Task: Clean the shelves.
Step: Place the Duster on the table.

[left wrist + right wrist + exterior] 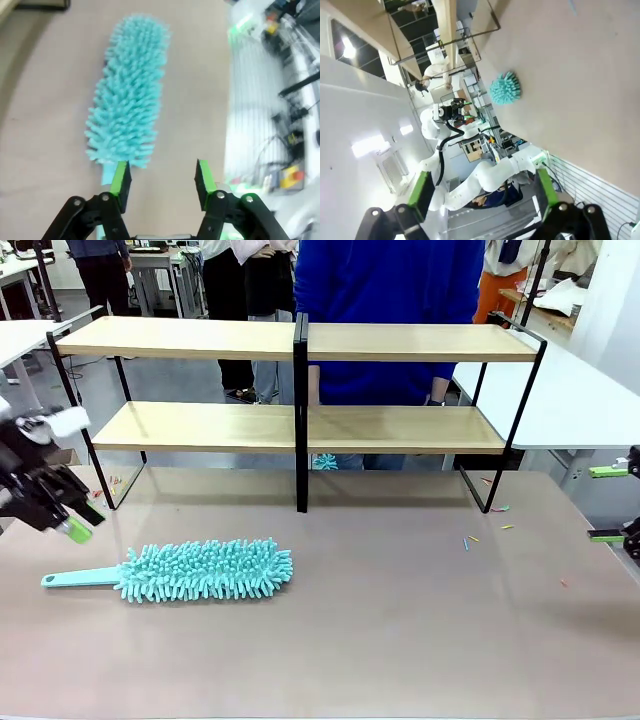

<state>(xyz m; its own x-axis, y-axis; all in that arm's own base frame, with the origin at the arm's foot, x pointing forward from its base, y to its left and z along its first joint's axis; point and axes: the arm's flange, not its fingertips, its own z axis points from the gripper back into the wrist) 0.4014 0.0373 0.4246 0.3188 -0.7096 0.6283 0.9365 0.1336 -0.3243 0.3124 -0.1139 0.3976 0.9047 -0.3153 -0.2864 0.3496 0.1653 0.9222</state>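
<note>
Shelves (400,428), two tiers of long light-wood boards in thin black metal frame with black centre post, standing at far side of large beige tabletop (400,620).
Lying flat near tabletop's left front: fluffy turquoise microfibre duster (205,569) with flat turquoise handle pointing left. Hovering just off that handle end with jaws parted and empty: left gripper (162,181). Spread wide over table's right edge, holding nothing: right gripper (482,192).

Black left pincer (162,182) with green pads (120,179), white arm.
</note>
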